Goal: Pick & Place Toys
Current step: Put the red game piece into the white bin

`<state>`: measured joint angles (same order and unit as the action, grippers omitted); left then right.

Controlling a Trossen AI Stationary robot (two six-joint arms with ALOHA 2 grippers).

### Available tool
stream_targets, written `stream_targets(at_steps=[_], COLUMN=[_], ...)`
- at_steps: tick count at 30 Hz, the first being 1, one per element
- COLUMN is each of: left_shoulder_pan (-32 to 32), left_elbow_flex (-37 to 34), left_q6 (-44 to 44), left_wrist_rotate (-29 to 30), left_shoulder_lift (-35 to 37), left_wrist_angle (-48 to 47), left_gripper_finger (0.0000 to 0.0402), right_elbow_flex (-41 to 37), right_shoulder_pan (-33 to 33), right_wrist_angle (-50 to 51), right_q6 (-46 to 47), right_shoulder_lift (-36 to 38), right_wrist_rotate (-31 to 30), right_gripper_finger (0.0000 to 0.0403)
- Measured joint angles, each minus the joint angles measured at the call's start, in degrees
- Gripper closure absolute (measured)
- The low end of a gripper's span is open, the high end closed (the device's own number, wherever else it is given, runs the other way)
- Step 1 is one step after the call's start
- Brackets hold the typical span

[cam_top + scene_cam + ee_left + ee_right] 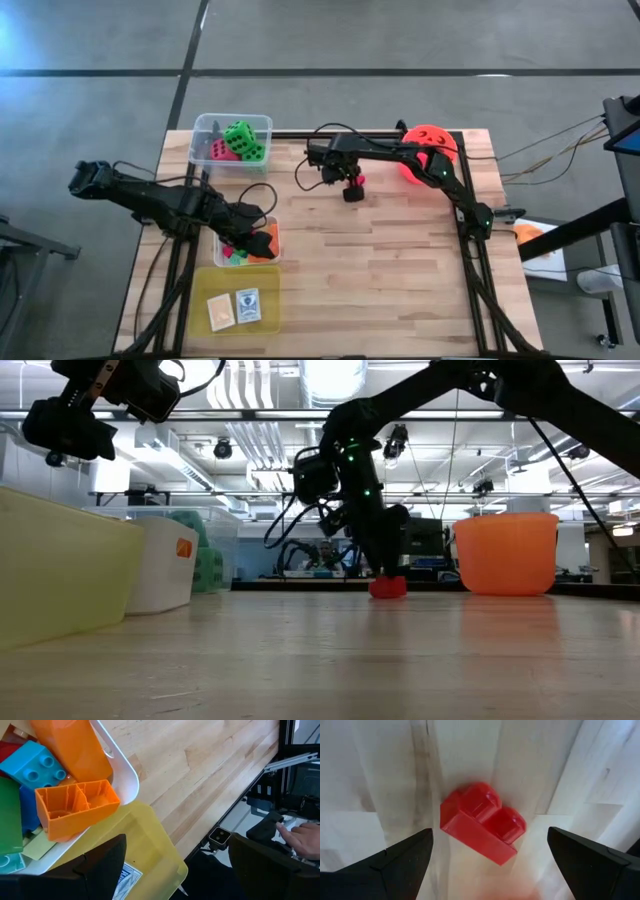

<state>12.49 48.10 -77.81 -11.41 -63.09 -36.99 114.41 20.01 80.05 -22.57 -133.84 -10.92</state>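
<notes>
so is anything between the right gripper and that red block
Nothing visible. The right gripper hangs open directly over the red block, which lies alone on bare wood, one finger on each side of it.

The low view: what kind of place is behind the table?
Probably a robotics lab or workshop: exposed ceiling ducts and lights, another robot rig in the background, and a bare concrete floor around the wooden table.
</notes>
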Motion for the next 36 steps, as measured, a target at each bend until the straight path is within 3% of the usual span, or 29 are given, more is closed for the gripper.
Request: stream_targets(at_steps=[17, 20, 31, 36], left_shoulder_pan=[0.2, 0.2, 0.2, 0.2], left_elbow_flex=[0.0, 0.0, 0.0, 0.0], left_q6=[0.0, -0.1, -0.2, -0.5], left_wrist_rotate=[0.0, 0.0, 0.0, 0.0], left_shoulder_lift=[0.0, 0.0, 0.0, 0.0], left_wrist_angle=[0.0, 0.0, 0.0, 0.0], left_gripper_finger=[0.0063, 0.0063, 0.0063, 0.0063], right_elbow_flex=[-5.9, -6.0, -6.3, -6.1], right_shoulder_pan=[-0.7, -0.7, -0.7, -0.6], right_wrist_angle=[-5.7, -5.9, -6.3, -6.2], right_q6=[-1.8, -1.9, -1.6, 1.0], right_shoulder_lift=[0.0, 0.0, 0.5, 0.6], right_wrist_rotate=[-1.6, -1.6, 0.3, 4.0], right_gripper_finger=[0.0028, 0.0069, 0.0292, 0.0359])
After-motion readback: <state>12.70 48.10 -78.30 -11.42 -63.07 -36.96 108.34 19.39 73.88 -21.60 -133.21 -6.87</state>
